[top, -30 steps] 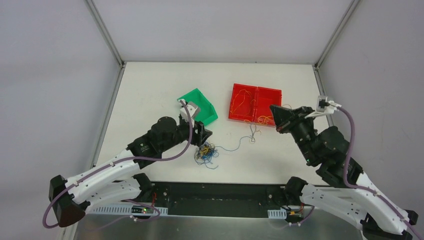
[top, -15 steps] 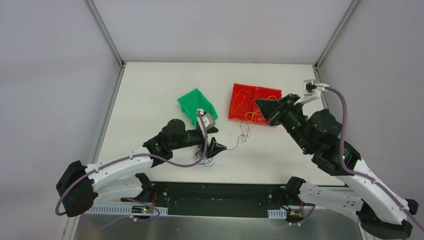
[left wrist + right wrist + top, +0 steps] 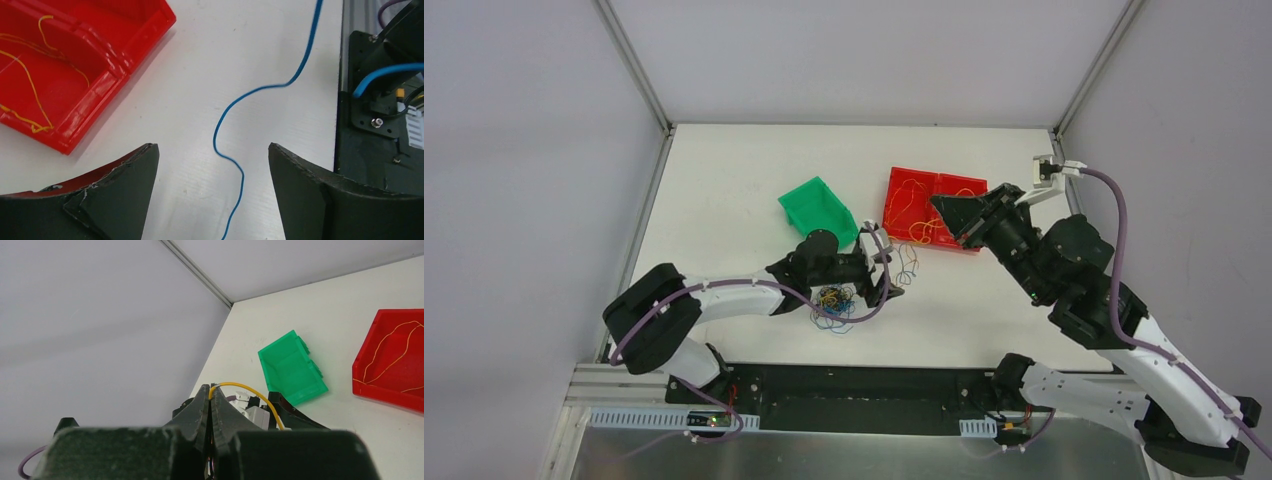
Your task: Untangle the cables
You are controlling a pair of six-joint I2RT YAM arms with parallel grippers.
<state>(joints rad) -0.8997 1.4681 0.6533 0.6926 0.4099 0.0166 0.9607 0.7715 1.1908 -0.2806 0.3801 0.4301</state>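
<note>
- Left pincer (image 3: pixel 212 155) released, blue cable (image 3: pixel 235 100) hanging loose between its fingers, red bin (image 3: pixel 125 65) corner near.
- Right pincer (image 3: pixel 210 392) clenched on yellow cable (image 3: pixel 240 384), raised over the desk (image 3: pixel 325 300).

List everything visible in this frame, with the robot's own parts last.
table: one, white, under everything
red bin: one, red, two compartments, far side, right of centre
green bin: one, green, left of the red bin
bin wires: several, yellow, loose inside the red bin
cable ball: one, orange, blue and black, near side, by the left arm
blue wire: one, blue, loose in the air, running between the left fingers
yellow wire: one, yellow, pinched by the right gripper
left gripper: one, black, open, low over the table
right gripper: one, black, shut on the yellow wire, by the red bin
</note>
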